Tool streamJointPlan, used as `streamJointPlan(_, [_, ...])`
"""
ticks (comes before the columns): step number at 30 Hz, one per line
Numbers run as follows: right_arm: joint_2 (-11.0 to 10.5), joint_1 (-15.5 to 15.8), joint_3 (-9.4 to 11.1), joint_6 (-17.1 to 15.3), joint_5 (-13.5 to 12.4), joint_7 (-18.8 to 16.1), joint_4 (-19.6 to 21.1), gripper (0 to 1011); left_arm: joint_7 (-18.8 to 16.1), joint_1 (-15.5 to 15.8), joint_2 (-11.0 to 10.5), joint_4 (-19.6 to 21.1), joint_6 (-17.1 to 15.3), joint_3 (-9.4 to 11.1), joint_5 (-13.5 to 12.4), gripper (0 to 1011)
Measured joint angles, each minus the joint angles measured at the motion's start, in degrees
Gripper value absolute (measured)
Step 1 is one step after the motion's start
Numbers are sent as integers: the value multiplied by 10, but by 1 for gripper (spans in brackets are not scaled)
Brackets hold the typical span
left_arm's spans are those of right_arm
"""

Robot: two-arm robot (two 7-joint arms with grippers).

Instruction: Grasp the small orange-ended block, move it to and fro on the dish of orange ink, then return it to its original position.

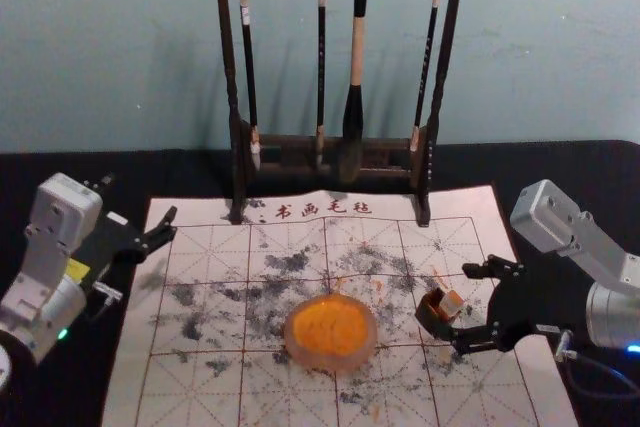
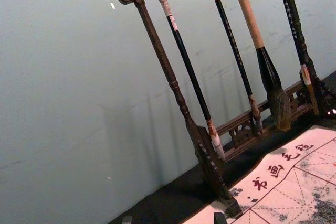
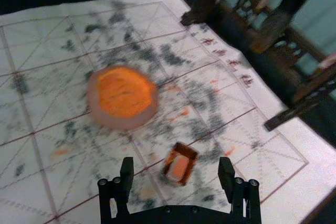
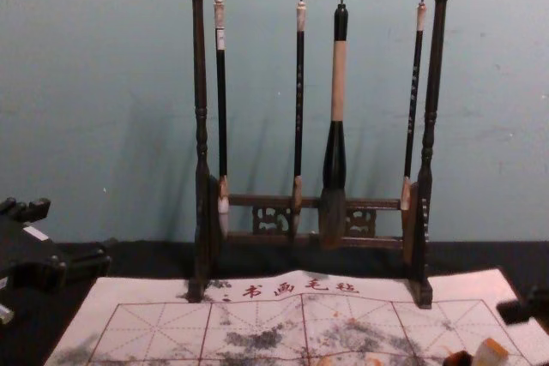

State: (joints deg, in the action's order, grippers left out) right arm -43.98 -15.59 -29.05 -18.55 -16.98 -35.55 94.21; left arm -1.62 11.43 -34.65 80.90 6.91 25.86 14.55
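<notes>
Mat (image 1: pixel 205 392) has open room left of the ink dish (image 1: pixel 330 333) and in front; its side edges run well apart from the dish. Dish holds orange ink. Right of dish, small brown box (image 1: pixel 432 318) holds the block (image 1: pixel 452 304), poking out. Right gripper (image 1: pixel 463 307) at box, fingers spread. Brush rack (image 1: pixel 238 162) stands behind dish. Left gripper (image 1: pixel 140 199) parked left of dish, fingers apart.
</notes>
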Motion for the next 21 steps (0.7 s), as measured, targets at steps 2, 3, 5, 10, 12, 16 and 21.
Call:
streamJointPlan(2, [3, 6, 8, 10, -1, 12, 3, 1000, 0, 0, 0, 0, 0, 0, 0, 1001])
streamJointPlan(3, [6, 10, 13, 15, -2, 19, 5, 1000, 0, 0, 0, 0, 0, 0, 0, 1001])
streamJointPlan(5, [14, 22, 30, 33, -11, 38, 12, 1000, 0, 0, 0, 0, 0, 0, 0, 1001])
streamJointPlan(10, [38, 51, 69, 76, -30, 78, 25, 1000, 0, 0, 0, 0, 0, 0, 0, 1001])
streamJointPlan(12, [57, 69, 88, 107, -29, 113, 29, 1000, 0, 0, 0, 0, 0, 0, 0, 1001])
streamJointPlan(16, [95, 98, 116, 158, 0, 199, 30, 1000, 0, 0, 0, 0, 0, 0, 0, 1001])
streamJointPlan(21, [144, 127, 136, 198, 73, 323, 2, 1000, 0, 0, 0, 0, 0, 0, 0, 1001])
